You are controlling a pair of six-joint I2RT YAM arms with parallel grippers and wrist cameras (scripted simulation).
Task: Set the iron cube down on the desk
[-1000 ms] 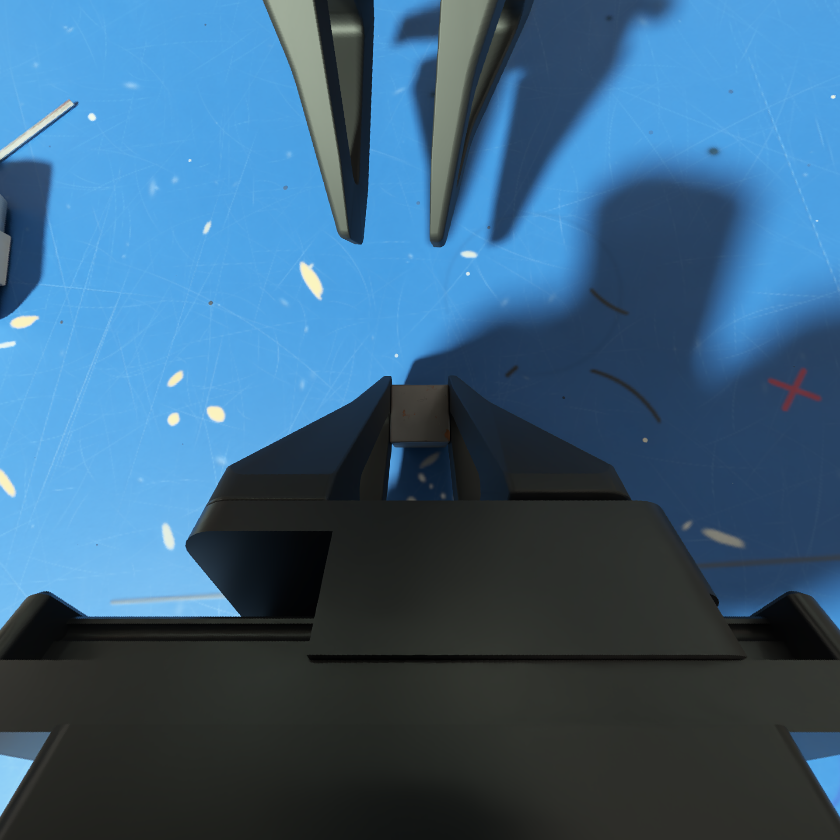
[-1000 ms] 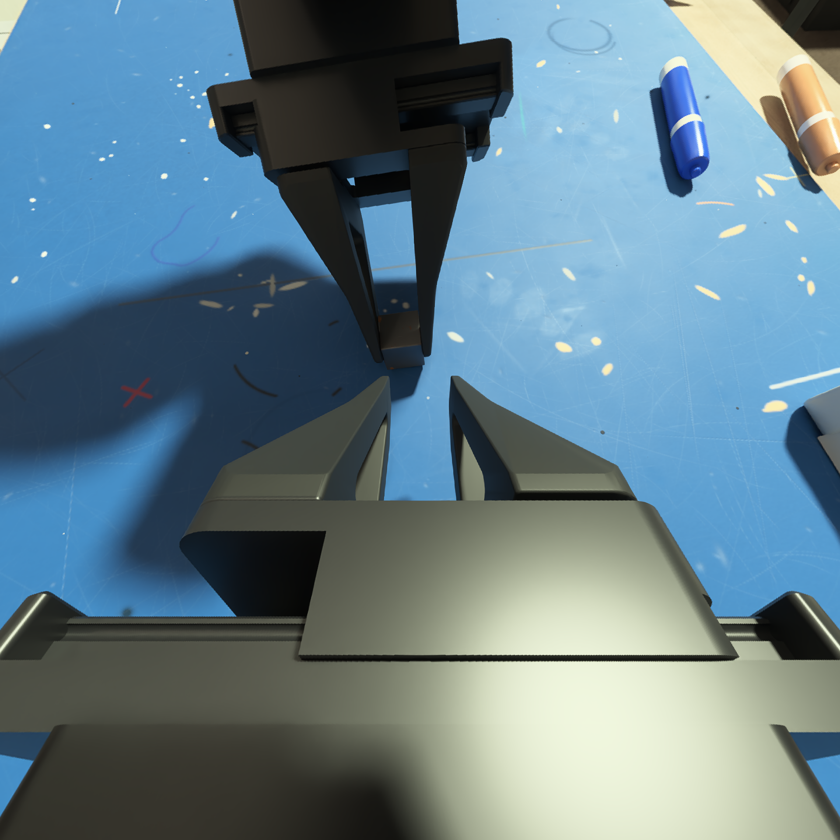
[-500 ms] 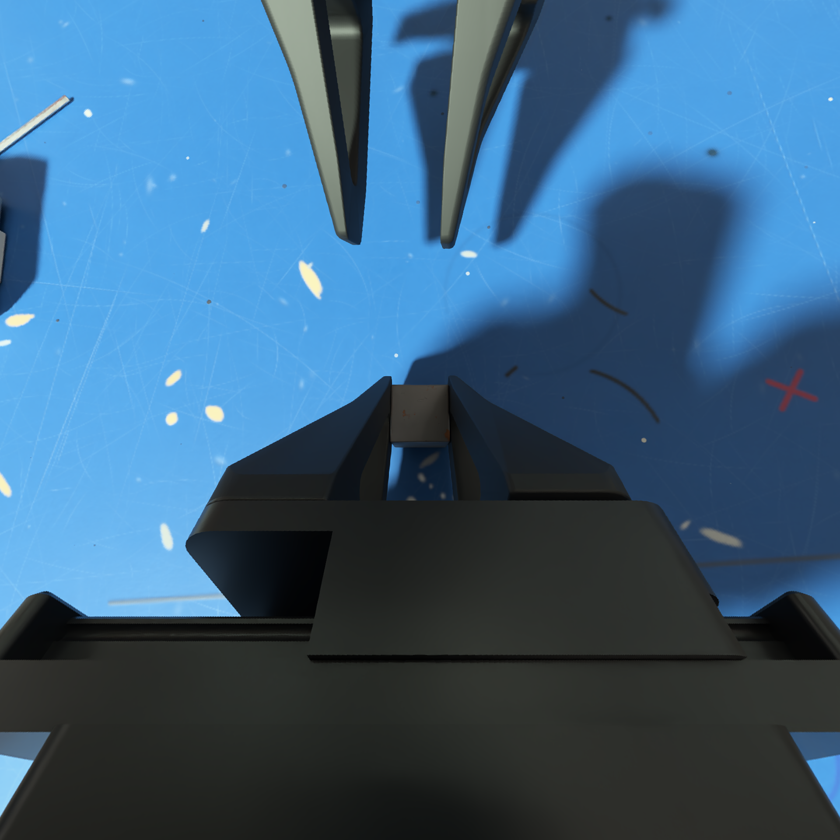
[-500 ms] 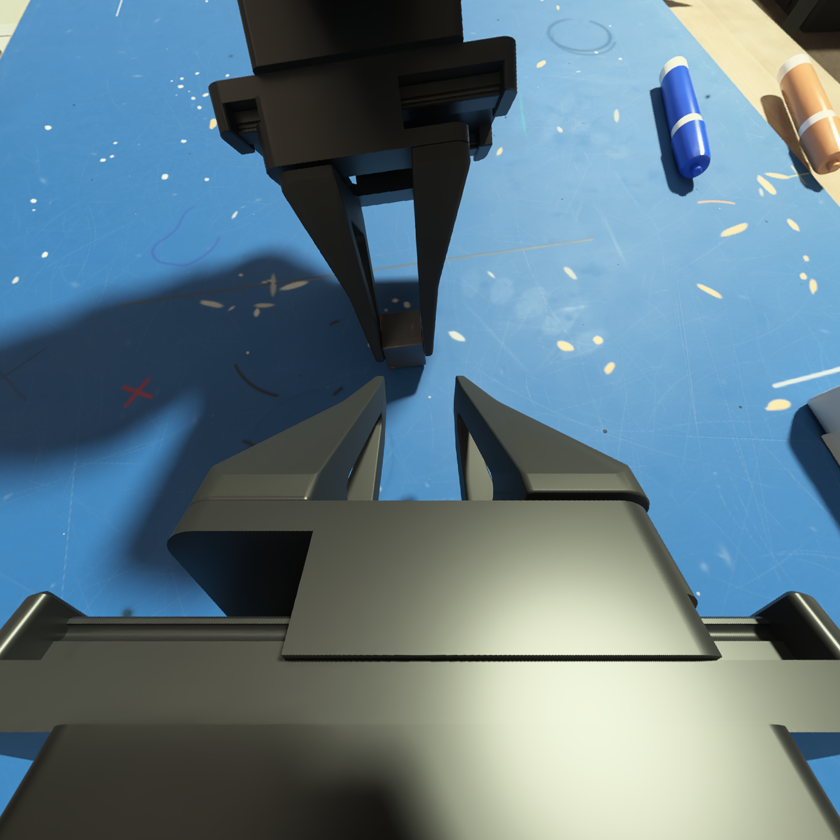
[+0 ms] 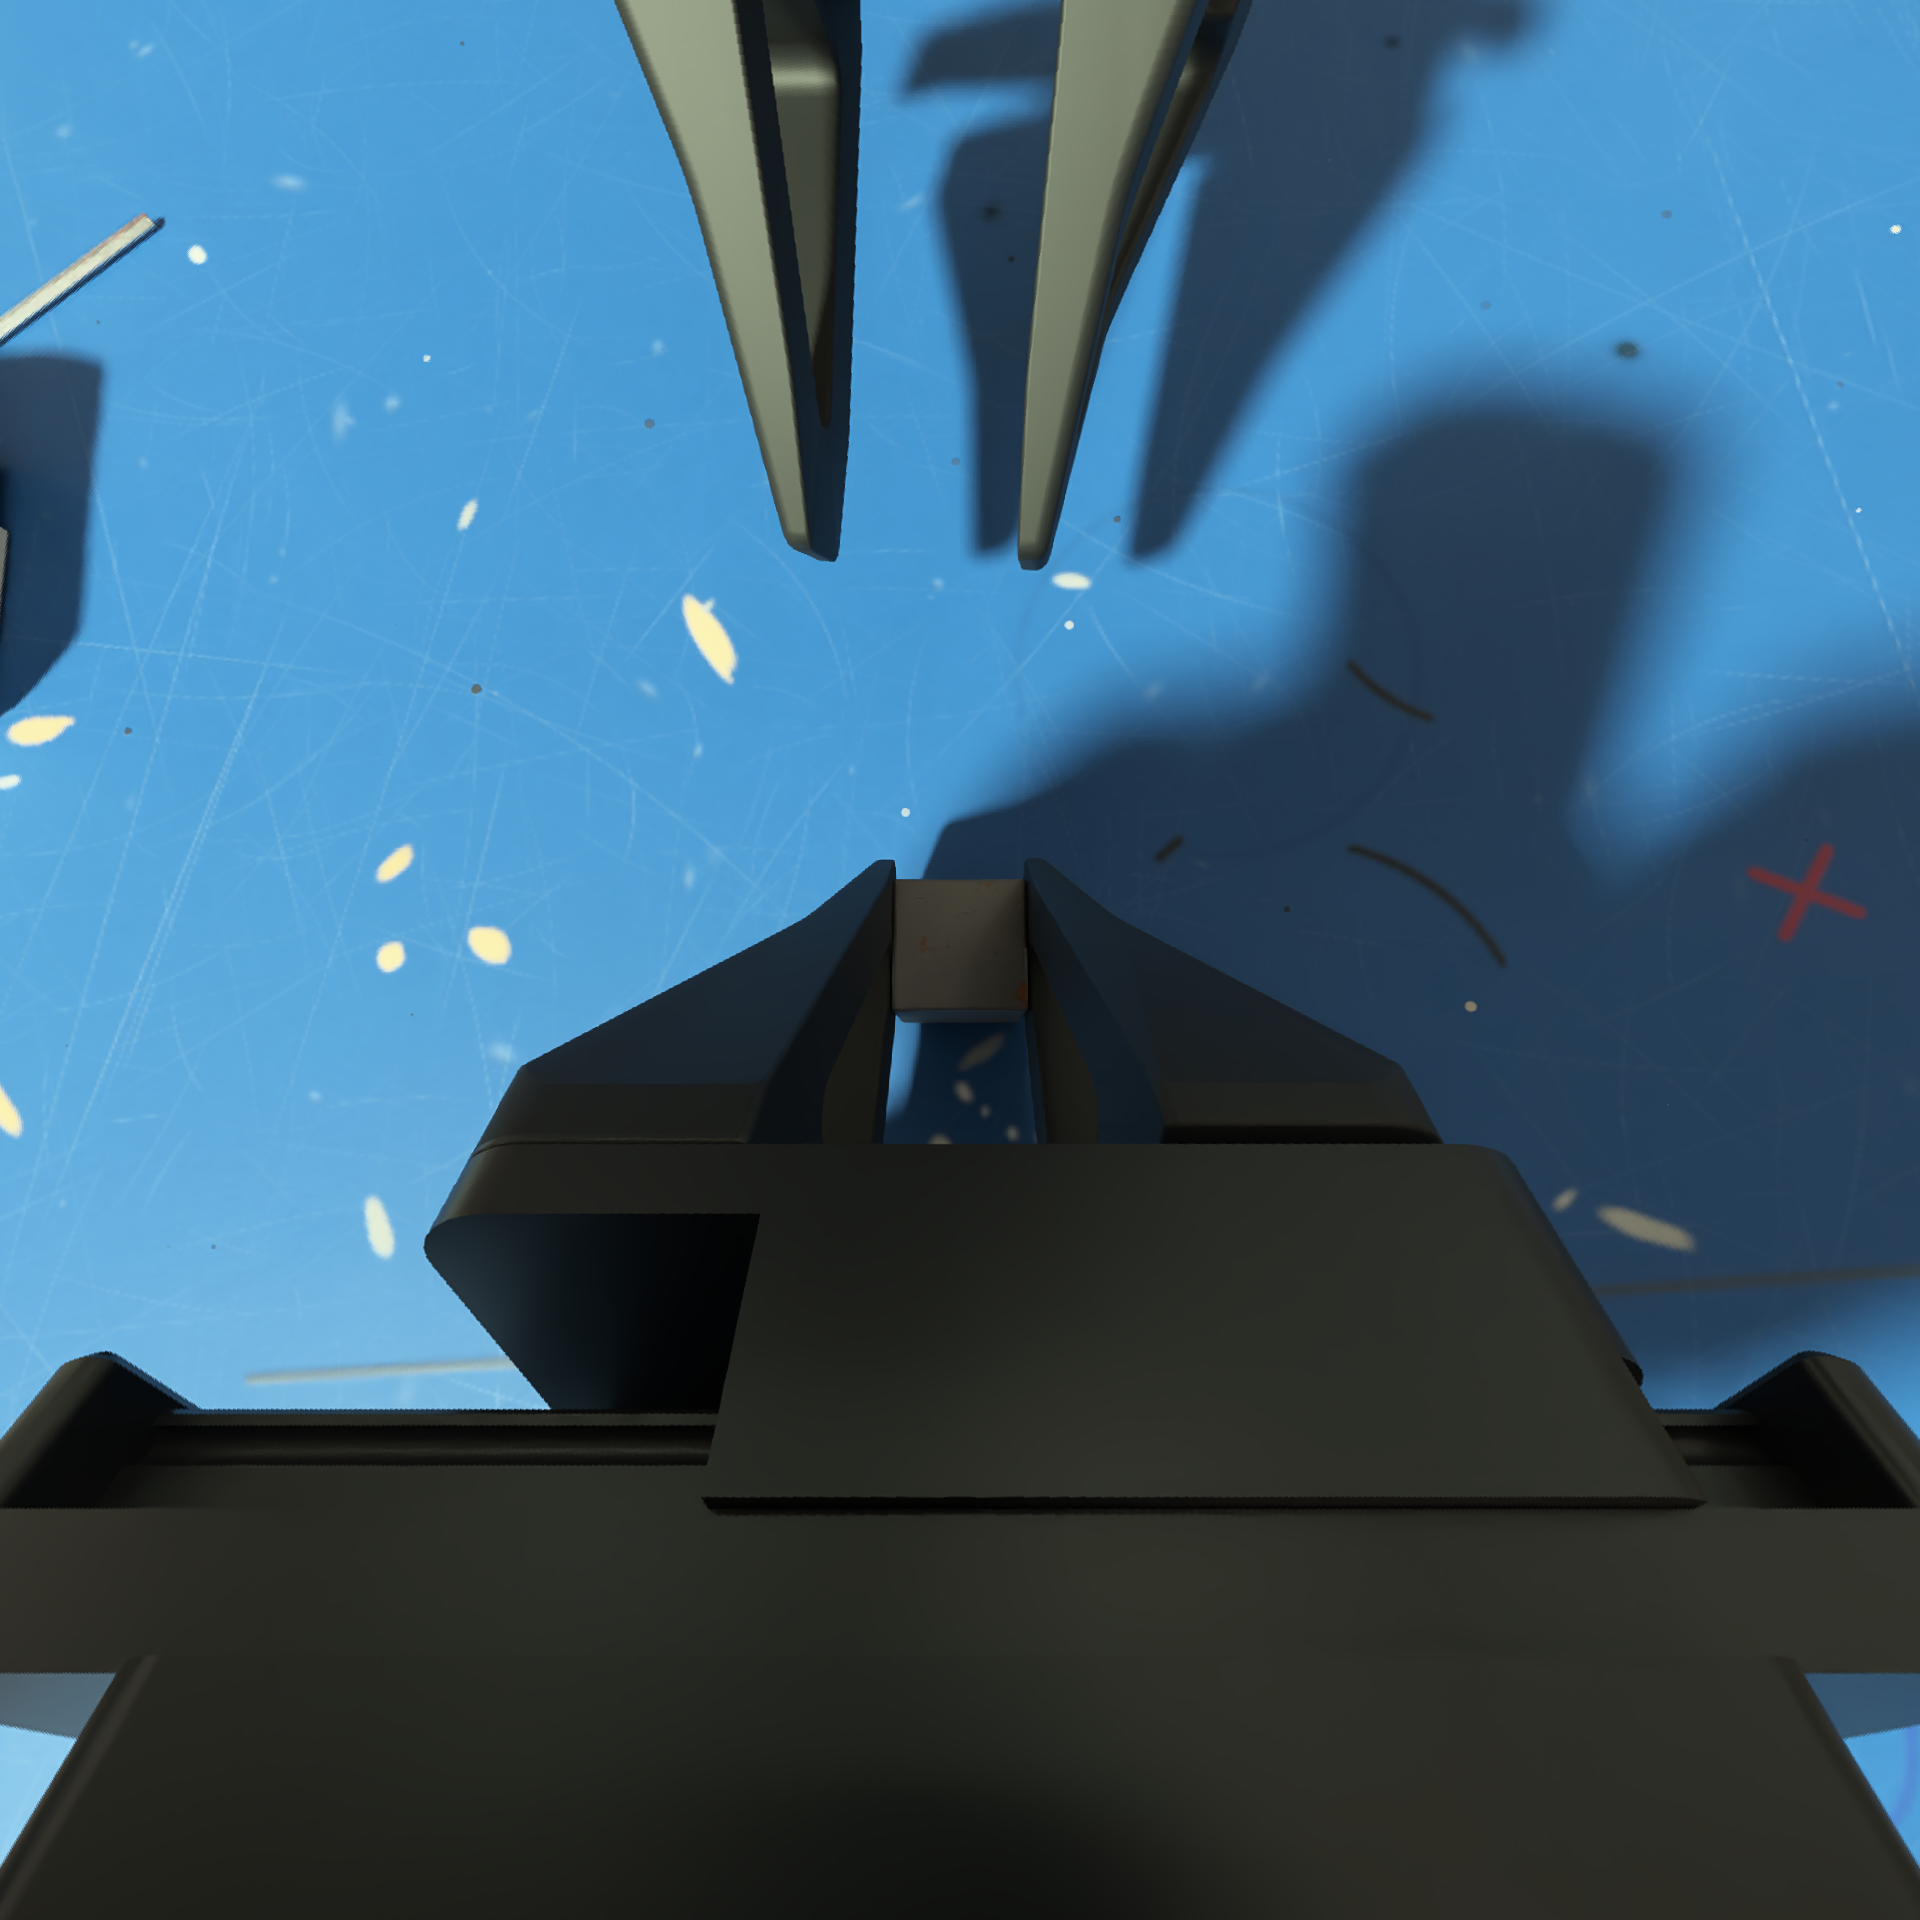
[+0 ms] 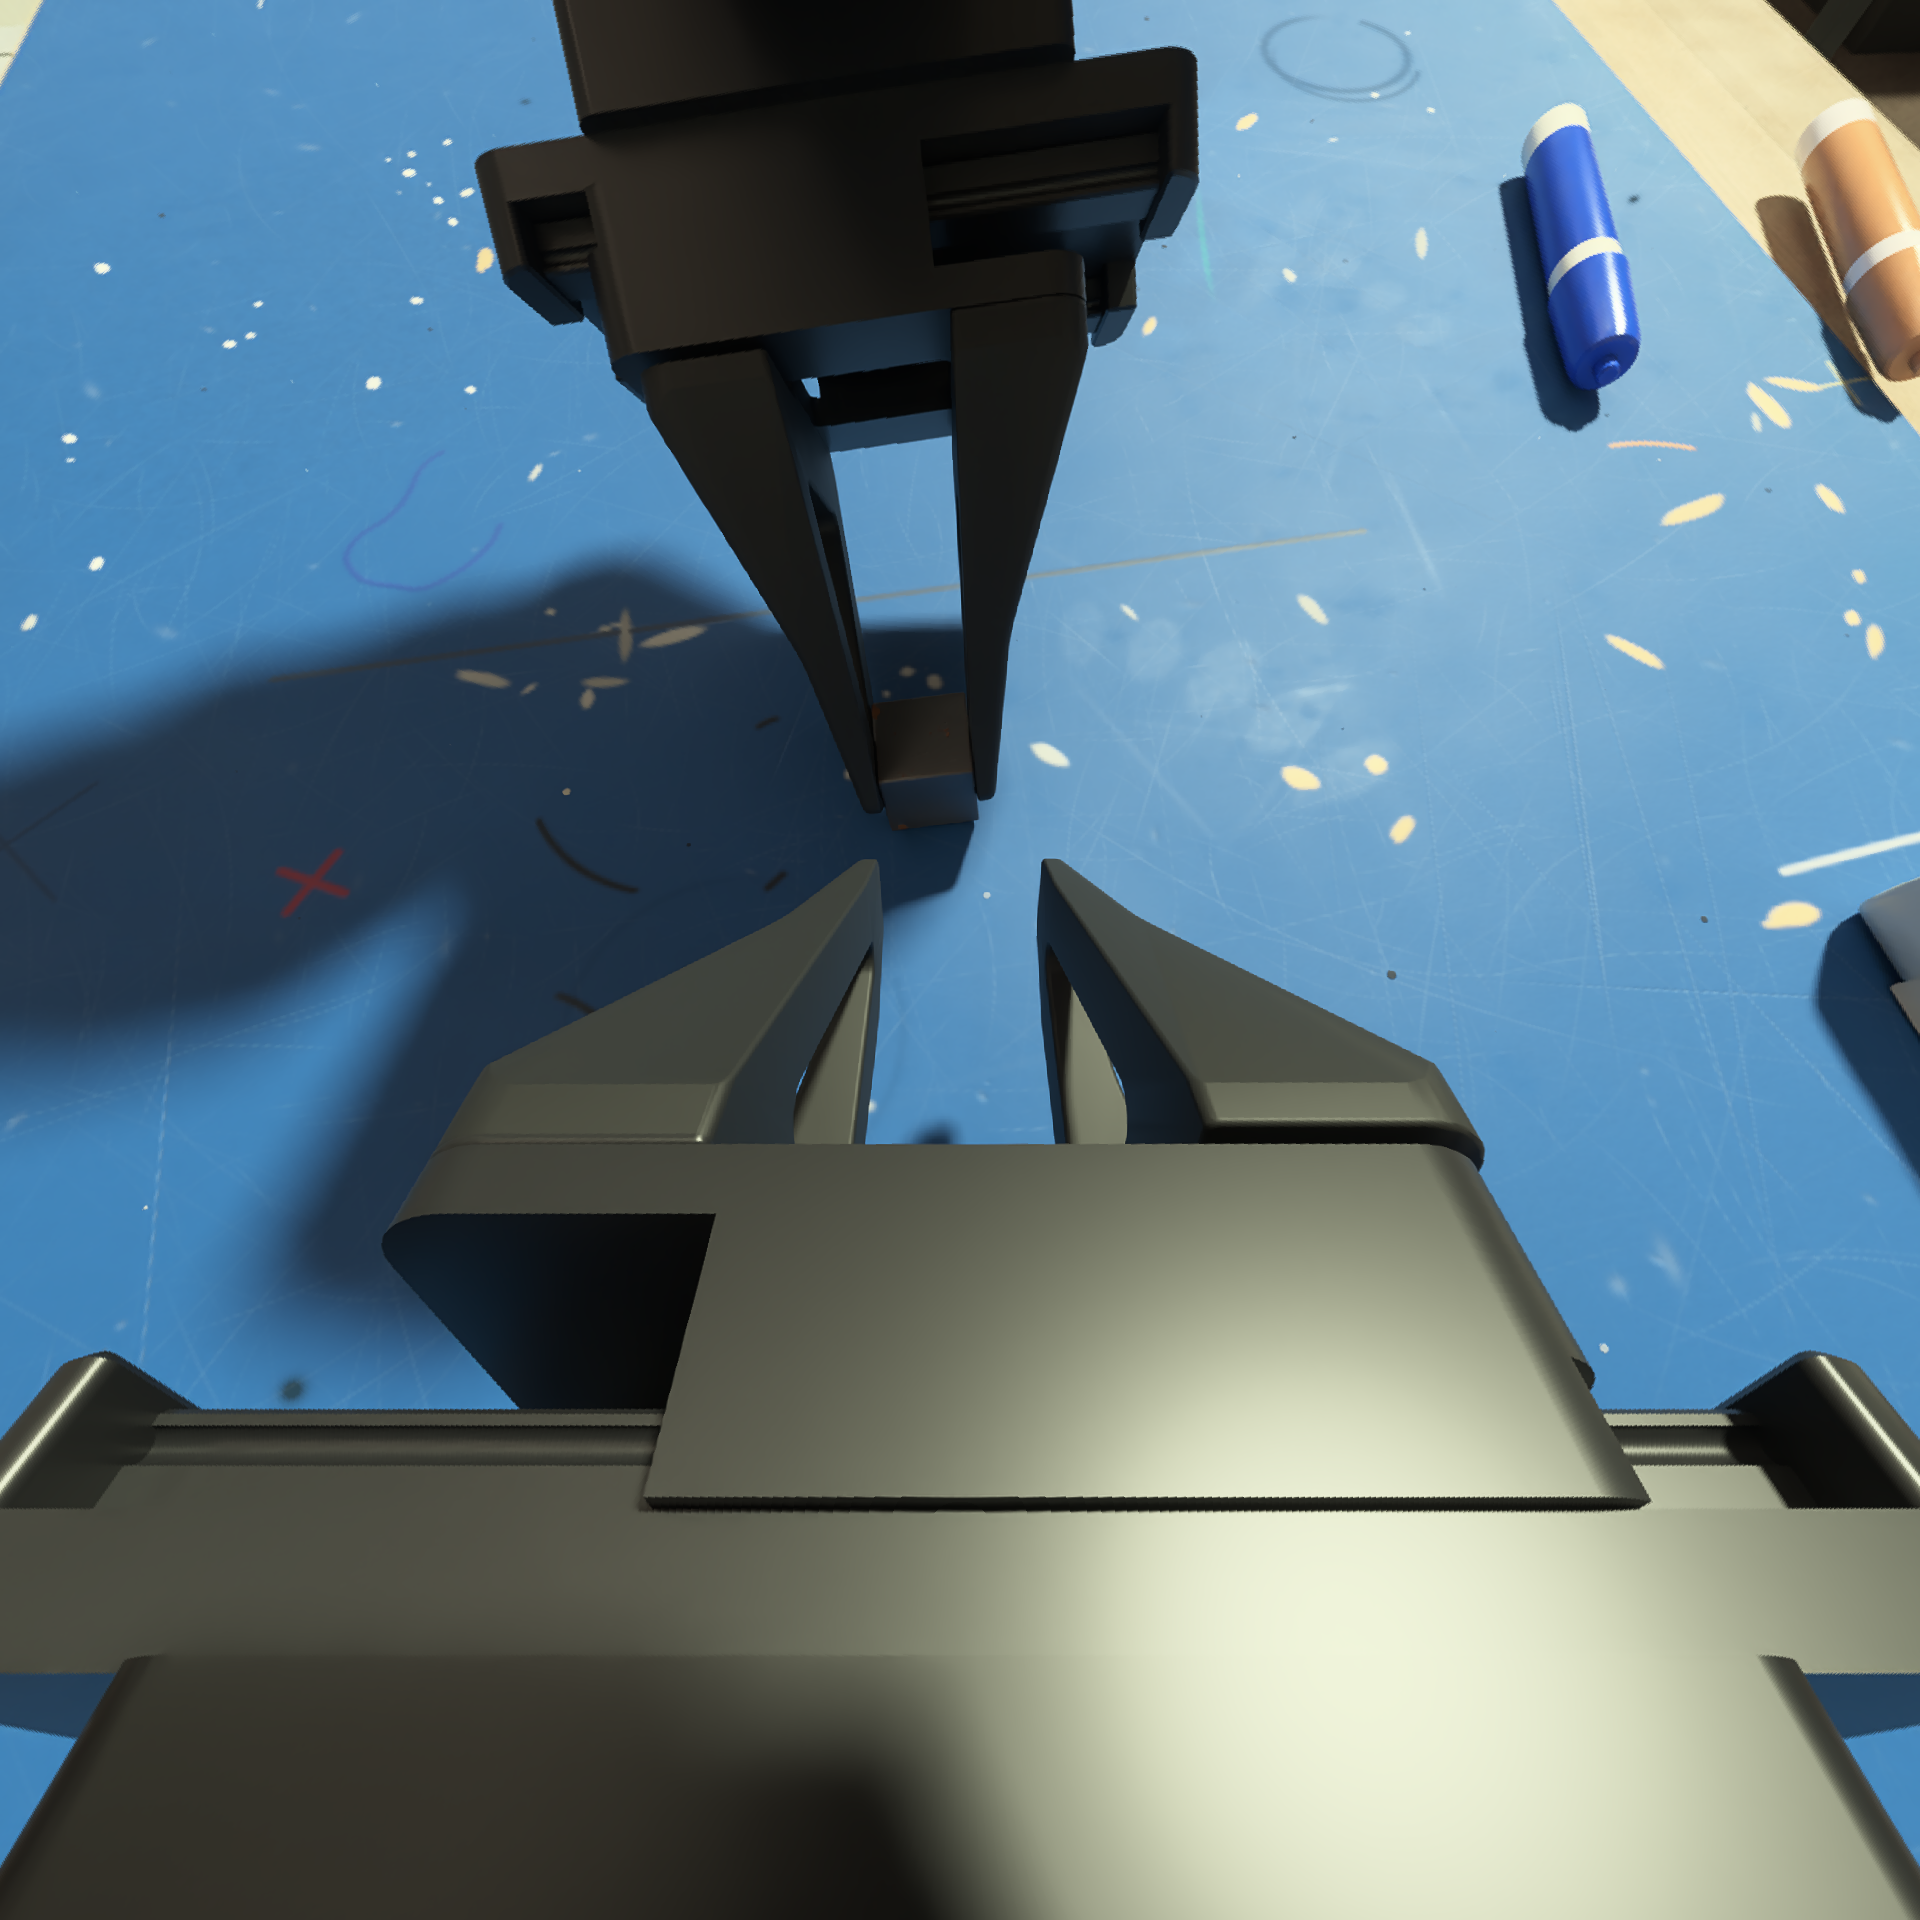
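Grey and small, the iron cube (image 5: 958, 943) sits pinched between the tips of the left hand (image 5: 959, 935). From the right wrist view the cube (image 6: 923, 756) is low, right by the blue table (image 6: 1299, 644), but whether it touches cannot be told. The right hand (image 6: 960, 868) faces it, fingers apart, holding nothing. A blue marker (image 6: 1579, 244) and a brown marker (image 6: 1865, 244) lie far off.
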